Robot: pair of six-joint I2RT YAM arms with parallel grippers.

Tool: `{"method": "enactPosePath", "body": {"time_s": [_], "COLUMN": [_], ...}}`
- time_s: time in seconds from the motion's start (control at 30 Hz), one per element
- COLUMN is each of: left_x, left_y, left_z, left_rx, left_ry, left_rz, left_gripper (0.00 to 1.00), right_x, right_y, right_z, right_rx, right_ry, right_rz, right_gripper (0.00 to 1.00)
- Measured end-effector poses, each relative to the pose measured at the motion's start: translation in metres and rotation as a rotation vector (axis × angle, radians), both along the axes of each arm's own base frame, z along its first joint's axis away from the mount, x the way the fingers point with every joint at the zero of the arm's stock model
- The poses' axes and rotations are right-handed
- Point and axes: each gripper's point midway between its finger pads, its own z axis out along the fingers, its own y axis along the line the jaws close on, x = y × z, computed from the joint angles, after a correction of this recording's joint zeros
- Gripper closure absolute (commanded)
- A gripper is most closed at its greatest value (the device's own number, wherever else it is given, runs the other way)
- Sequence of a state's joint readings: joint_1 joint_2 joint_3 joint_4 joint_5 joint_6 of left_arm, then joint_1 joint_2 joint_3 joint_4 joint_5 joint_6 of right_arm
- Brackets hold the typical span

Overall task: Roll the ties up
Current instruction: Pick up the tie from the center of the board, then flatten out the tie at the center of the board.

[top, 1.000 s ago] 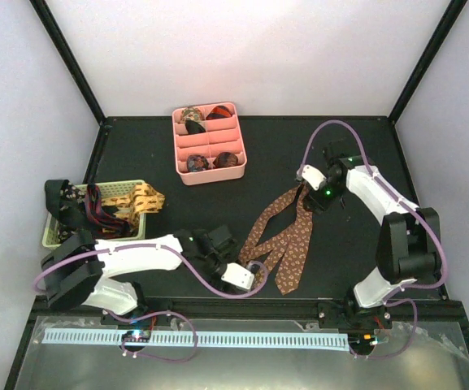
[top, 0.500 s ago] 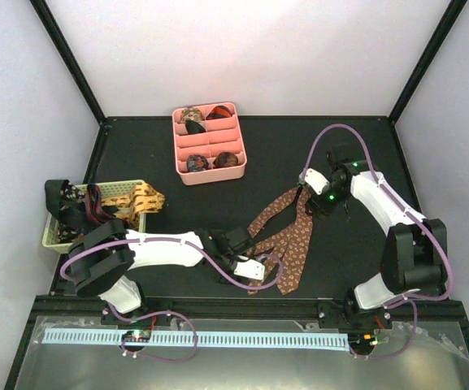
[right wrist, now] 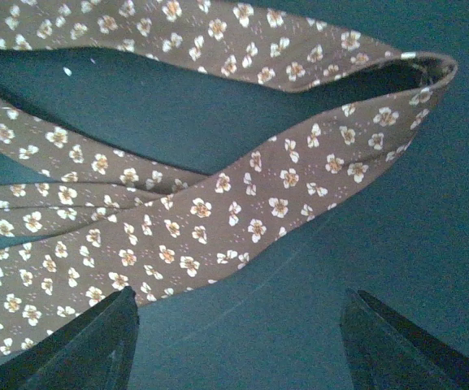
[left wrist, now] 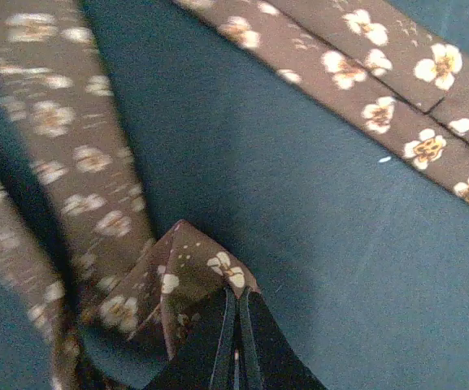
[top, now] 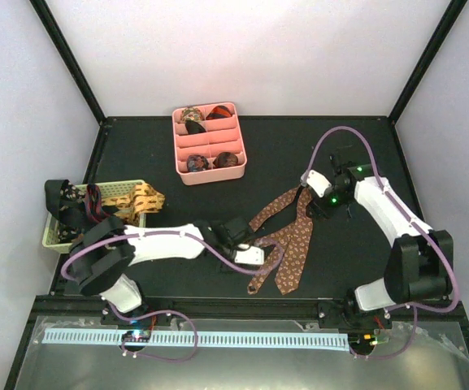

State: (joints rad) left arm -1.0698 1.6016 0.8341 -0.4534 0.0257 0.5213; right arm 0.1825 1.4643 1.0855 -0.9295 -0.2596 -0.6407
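Left gripper [left wrist: 236, 302]: jaws, spread 1 second ago, are now pressed together, pinching a raised fold of the brown tie [top: 293, 240] lying mid-worktop [top: 153, 154]. Rolling can probably begin. Right gripper [right wrist: 238, 329]: jaws spread above the tie's far bend, holding nothing.

A robot lab cell: twin arms [top: 153, 242] on a black surface [top: 153, 154], white panels [top: 242, 49] around (black corner posts [top: 69, 61]).
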Motion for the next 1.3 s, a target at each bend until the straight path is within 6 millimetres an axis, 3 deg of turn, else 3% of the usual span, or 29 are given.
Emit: {"method": "enactPosePath", "body": {"time_s": [0.07, 0.13, 0.27, 0.37, 0.47, 0.57, 0.83, 0.93, 1.0, 1.1, 1.3], "left_x": [0.011, 0.036, 0.11, 0.135, 0.147, 0.162, 0.175, 0.17, 0.168, 0.169, 0.18], "left_y": [0.005, 0.006, 0.007, 0.026, 0.047, 0.067, 0.085, 0.09, 0.092, 0.093, 0.101], "left_z": [0.015, 0.054, 0.198, 0.295, 0.356, 0.403, 0.492, 0.525, 0.534, 0.527, 0.457], "left_rx": [-0.027, -0.112, -0.453, -0.641, -0.747, -0.832, -0.959, -0.998, -1.008, -1.0, -0.898], "left_ry": [0.021, 0.024, -0.117, -0.26, -0.348, -0.418, -0.604, -0.684, -0.713, -0.717, -0.643], "left_rz": [0.054, 0.133, 0.254, 0.271, 0.282, 0.307, 0.29, 0.269, 0.262, 0.262, 0.303], "left_gripper": [0.99, 0.99, 0.99, 0.99, 0.98, 0.98, 0.98, 0.98, 0.98, 0.98, 0.98], "right_x": [-0.001, -0.003, -0.006, -0.006, -0.003, 0.001, 0.002, 0.003, -0.002, -0.014, -0.014], "right_y": [0.002, 0.004, 0.014, 0.023, 0.031, 0.039, 0.072, 0.084, 0.097, 0.123, 0.155], "right_z": [0.005, 0.012, 0.028, 0.036, 0.042, 0.054, 0.098, 0.096, 0.087, 0.063, 0.02], "right_rx": [0.021, 0.05, 0.131, 0.195, 0.25, 0.31, 0.545, 0.589, 0.596, 0.588, 0.59], "right_ry": [-0.014, -0.032, -0.064, -0.065, -0.07, -0.105, -0.183, -0.148, -0.103, -0.005, 0.115], "right_rz": [0.002, 0.001, 0.005, 0.002, -0.009, -0.005, 0.1, 0.124, 0.159, 0.227, 0.25], "right_gripper": [0.23, 0.17, 0.07, 0.01, 0.0, 0.0, 0.0, 0.0, 0.0, 0.0, 0.05]}}
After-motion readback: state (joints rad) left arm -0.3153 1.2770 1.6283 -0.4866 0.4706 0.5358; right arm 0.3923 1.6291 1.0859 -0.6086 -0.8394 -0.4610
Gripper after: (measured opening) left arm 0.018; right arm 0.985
